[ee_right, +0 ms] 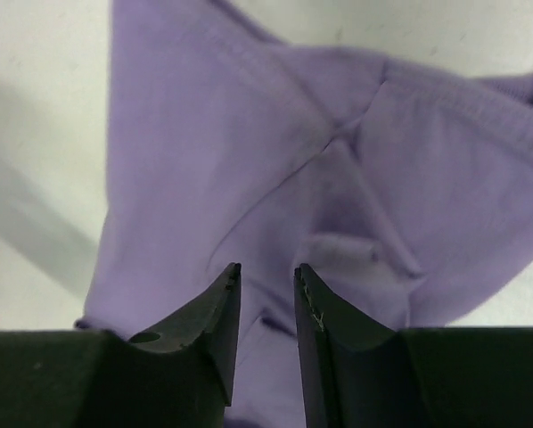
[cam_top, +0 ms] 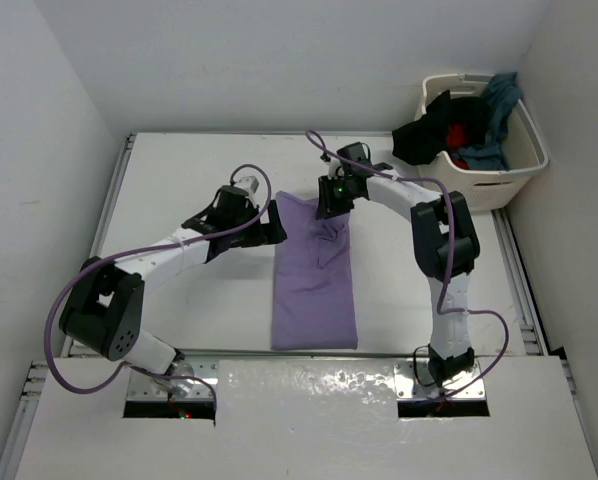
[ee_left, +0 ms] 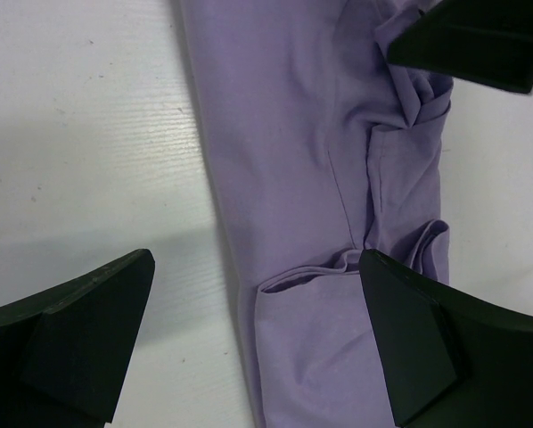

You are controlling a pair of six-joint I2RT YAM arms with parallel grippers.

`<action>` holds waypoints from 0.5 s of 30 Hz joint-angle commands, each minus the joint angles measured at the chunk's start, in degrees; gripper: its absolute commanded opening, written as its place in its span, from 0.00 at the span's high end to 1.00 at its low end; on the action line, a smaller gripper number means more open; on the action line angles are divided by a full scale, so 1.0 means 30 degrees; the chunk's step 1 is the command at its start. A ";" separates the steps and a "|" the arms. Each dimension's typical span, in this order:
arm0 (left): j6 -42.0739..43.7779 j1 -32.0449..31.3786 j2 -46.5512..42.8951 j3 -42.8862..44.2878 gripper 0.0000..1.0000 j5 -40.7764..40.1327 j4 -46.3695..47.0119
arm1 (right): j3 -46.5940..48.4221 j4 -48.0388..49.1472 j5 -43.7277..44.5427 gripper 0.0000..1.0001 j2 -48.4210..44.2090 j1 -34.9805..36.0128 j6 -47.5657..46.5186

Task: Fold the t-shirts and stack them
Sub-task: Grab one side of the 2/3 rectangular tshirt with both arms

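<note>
Hovered over long-folded lavender purple cloth t-shirt (cam_top: 314, 290) with left pincer (ee_left: 258, 294) wide, right pincer (ee_right: 265, 294) narrow, grip unclear; needed both far corners pinched evenly before folding nearward

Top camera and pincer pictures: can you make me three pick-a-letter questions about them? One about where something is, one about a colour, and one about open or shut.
1. Where is the laundry basket?
A) far right B) between the arms C) near left
2. What colour is the t-shirt lying on the table?
A) red B) teal C) lavender
3. How is the left pincer?
A) shut on cloth B) wide open C) out of view

Answers: 1 A, it sits by the table's far right corner. 2 C, the shirt laid out there is lavender. 3 B, its jaws stand far apart over the shirt's edge.
</note>
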 commanded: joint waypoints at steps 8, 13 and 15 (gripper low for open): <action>0.0090 0.0201 -0.0447 0.0334 0.00 0.0447 0.0325 | 0.3244 0.0956 -0.0671 0.68 0.2870 -0.0815 -0.0972; 0.0032 0.0201 -0.1237 0.0188 0.00 0.1089 0.0412 | 0.3916 0.0345 -0.2109 0.50 0.1467 -0.0756 -0.2084; -0.0202 0.0142 -0.1850 -0.0134 0.00 0.1383 0.0559 | 0.3830 0.0167 -0.2198 0.46 0.0120 -0.0727 -0.2203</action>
